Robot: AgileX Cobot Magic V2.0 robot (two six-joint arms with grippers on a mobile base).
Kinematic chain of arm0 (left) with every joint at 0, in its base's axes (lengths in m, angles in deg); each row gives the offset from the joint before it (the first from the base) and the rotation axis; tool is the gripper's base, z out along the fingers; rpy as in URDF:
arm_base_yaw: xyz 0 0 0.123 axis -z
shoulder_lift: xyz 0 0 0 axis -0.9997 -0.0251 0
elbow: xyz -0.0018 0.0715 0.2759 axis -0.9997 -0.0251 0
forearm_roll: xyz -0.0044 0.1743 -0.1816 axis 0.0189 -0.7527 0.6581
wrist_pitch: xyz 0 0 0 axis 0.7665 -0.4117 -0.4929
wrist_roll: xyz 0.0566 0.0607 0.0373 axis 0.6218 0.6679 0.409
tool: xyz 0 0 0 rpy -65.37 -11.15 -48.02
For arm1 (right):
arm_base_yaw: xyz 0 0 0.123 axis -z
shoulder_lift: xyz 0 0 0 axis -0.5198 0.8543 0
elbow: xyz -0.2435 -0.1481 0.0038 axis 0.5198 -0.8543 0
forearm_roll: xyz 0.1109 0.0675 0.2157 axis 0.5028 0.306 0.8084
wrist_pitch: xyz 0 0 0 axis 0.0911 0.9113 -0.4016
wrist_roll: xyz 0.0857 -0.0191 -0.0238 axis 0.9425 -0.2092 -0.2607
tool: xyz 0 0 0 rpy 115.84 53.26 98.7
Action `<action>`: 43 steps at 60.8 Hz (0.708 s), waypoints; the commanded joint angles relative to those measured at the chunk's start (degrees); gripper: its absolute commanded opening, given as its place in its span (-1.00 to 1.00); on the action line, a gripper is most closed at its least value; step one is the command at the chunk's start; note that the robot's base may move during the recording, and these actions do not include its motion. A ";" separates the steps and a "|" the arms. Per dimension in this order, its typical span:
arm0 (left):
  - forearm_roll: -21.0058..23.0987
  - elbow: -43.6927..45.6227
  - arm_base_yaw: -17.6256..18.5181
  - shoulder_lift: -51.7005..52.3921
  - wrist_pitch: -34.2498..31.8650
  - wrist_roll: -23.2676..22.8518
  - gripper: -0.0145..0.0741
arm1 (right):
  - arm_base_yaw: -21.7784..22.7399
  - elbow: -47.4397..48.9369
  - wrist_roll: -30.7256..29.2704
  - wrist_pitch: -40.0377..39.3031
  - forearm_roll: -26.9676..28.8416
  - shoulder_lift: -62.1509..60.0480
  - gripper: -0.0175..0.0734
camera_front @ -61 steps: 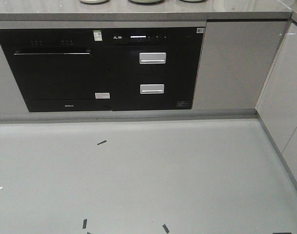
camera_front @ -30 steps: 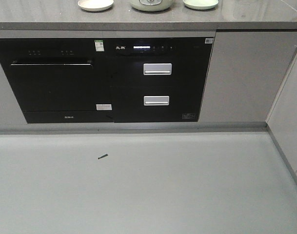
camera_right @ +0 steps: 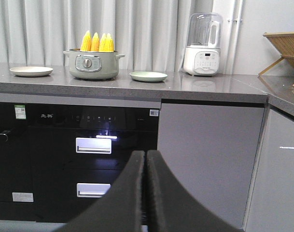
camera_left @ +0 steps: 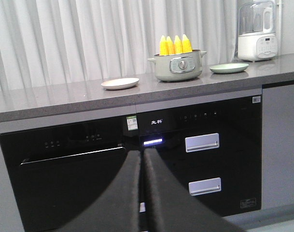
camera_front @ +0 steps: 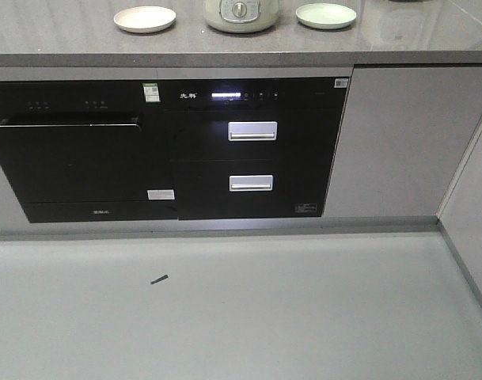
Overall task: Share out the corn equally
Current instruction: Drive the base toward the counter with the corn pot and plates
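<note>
Corn (camera_left: 175, 44): 4 cobs, bright yellow, kernels in neat rows, tapering to paler tips. All 4 stand upright, tips up, packed side by side in the pot (camera_left: 178, 67), w/ the top halves sticking out above the rim.

Pot: pale grey-green, round, a side handle ea. side, dial on the front. It sits on the grey table (camera_left: 64, 96), approx. mid-way btwn two plates. Cream plate (camera_left: 119, 83) is to one side of the pot, green plate (camera_left: 229, 68) to the other; both near it but not touching, both faces bare. White blender (camera_right: 203, 43) w/ a clear jug stands further along past the green plate; can't tell what's in the jug. Wooden rack (camera_right: 284, 46) at the far corner, only partly in view.

Under the table: black oven (camera_front: 74, 158) and two black drawers (camera_front: 252, 158) w/ silver handles. White curtain (camera_left: 64, 38) in the bkgd.

Left hand (camera_left: 142, 155): fingers pressed together, pad to pad, low in front of the oven, well apart from the corn. Right hand (camera_right: 145, 153): same, fingers pressed together, down by the drawers.
</note>
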 commanded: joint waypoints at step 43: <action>0.63 -0.59 0.12 0.79 -4.31 -0.59 -0.69 | 0.03 -0.63 -0.42 -4.52 -0.16 -0.39 -0.64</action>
